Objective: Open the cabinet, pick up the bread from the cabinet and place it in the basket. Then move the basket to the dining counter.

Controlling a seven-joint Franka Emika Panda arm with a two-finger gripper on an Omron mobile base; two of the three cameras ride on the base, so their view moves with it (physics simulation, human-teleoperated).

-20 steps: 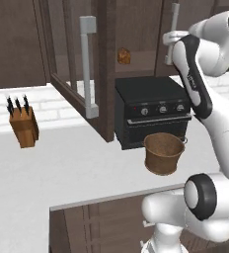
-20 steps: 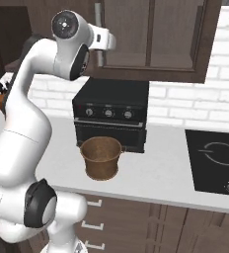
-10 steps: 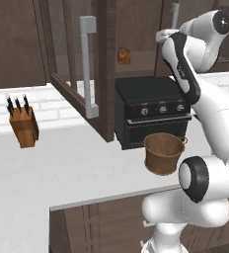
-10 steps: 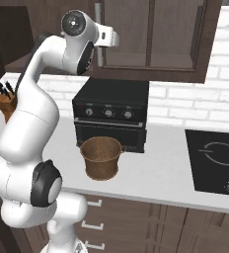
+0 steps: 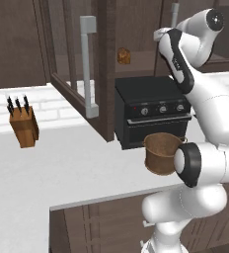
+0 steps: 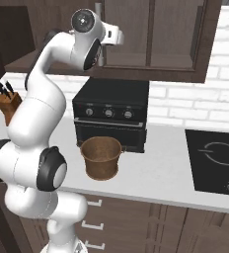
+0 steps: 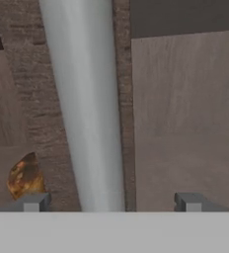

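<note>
Tool (image 7: 111,201) wide open — straddling cabinet handle (image 7: 84,104), seemingly not touching.

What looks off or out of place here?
Nothing spilled or damaged. One cabinet door hangs wide open over the counter; the bread is on its shelf, the basket upright by the oven.

Kitchen: dark wood wall cabinet (image 5: 101,59), black countertop oven (image 6: 111,116), knife block (image 5: 23,126), hob (image 6: 216,160), white counter (image 5: 62,170).

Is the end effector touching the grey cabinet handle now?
Apart. In the hand view the handle stands between the open end effector fingertips, with gaps on both sides.
</note>
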